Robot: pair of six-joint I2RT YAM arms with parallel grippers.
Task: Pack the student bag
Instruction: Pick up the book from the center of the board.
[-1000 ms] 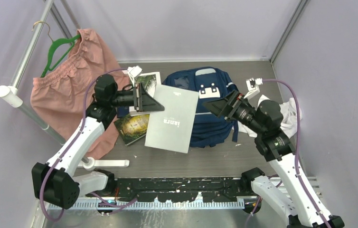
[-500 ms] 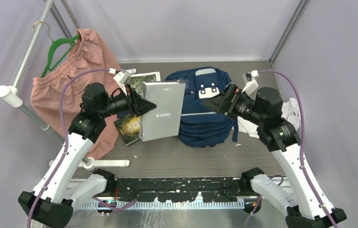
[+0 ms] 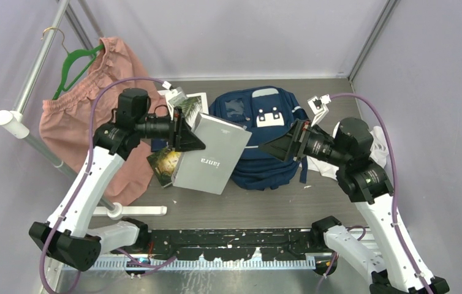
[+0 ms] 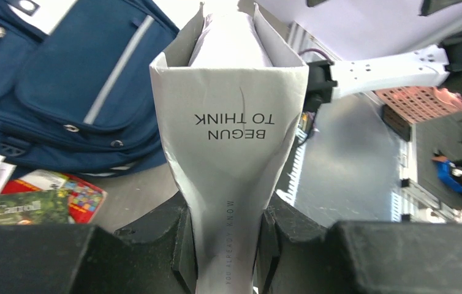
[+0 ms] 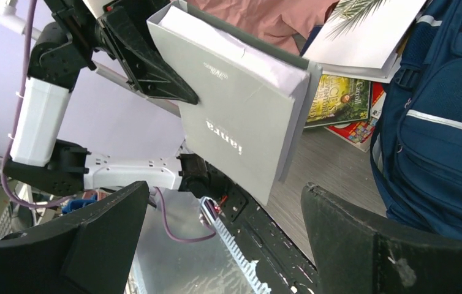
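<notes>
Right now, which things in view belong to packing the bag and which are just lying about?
Job: student bag, grey book clamped in the left gripper, probably the loose books beside the bag.
Lying about: pink shorts on the green hanger, white cloth.

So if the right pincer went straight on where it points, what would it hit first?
Likely the grey book clamped in the left pincer: it sits dead ahead of the open right pincer, though depth is uncertain.
</notes>
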